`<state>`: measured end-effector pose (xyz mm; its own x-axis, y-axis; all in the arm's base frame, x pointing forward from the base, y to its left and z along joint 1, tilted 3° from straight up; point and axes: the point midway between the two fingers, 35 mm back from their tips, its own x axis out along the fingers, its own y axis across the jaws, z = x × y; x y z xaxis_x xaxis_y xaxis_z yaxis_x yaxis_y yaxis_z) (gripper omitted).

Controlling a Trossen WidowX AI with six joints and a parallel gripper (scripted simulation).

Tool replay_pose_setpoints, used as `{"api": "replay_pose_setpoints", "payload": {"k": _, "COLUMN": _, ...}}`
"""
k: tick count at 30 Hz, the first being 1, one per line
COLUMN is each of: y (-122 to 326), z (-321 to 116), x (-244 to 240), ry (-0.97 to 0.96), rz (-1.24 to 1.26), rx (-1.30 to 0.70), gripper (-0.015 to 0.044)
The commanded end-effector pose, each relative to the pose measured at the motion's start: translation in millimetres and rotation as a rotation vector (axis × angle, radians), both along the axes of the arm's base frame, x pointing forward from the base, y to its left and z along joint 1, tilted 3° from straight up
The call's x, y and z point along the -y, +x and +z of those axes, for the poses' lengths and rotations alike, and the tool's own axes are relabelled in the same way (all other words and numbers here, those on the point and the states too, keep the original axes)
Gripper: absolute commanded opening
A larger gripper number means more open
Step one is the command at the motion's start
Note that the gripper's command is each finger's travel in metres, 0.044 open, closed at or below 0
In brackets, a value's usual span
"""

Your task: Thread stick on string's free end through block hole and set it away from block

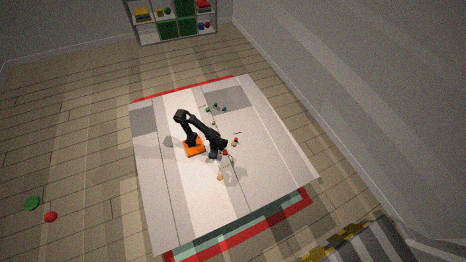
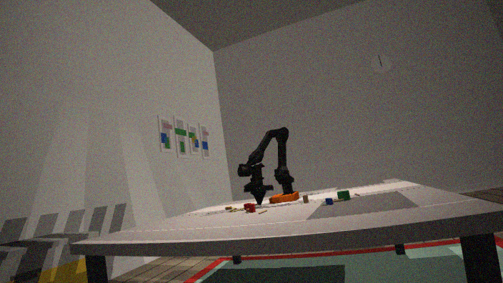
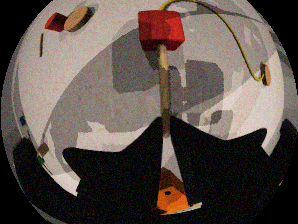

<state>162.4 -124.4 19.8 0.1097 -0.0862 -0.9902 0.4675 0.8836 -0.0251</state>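
The red block sits on the table just beyond my fingertips. My gripper points down, low over the table, shut on the wooden stick. The stick runs from the fingertips to the block's near face in the wrist view; whether its far end is still inside the hole is hidden. The yellow string leaves the block's far side and curves to the round wooden button on the table.
Beyond the block lie a red cylinder, a loose wooden disc and a loose stick. Farther off are a tan piece, green pieces, a blue piece and more sticks.
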Motion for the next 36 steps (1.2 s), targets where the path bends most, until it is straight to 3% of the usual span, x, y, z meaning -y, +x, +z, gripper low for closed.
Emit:
{"api": "replay_pose_setpoints", "payload": {"k": 1, "y": -6.0, "z": -1.9, "x": -3.1, "ry": 0.004, "rz": 0.001, "rx": -0.009, "gripper": 0.0000}}
{"api": "replay_pose_setpoints", "payload": {"k": 36, "y": -33.3, "z": -3.8, "x": -17.6, "ry": 0.002, "rz": -0.002, "rx": -0.012, "gripper": 0.0000}}
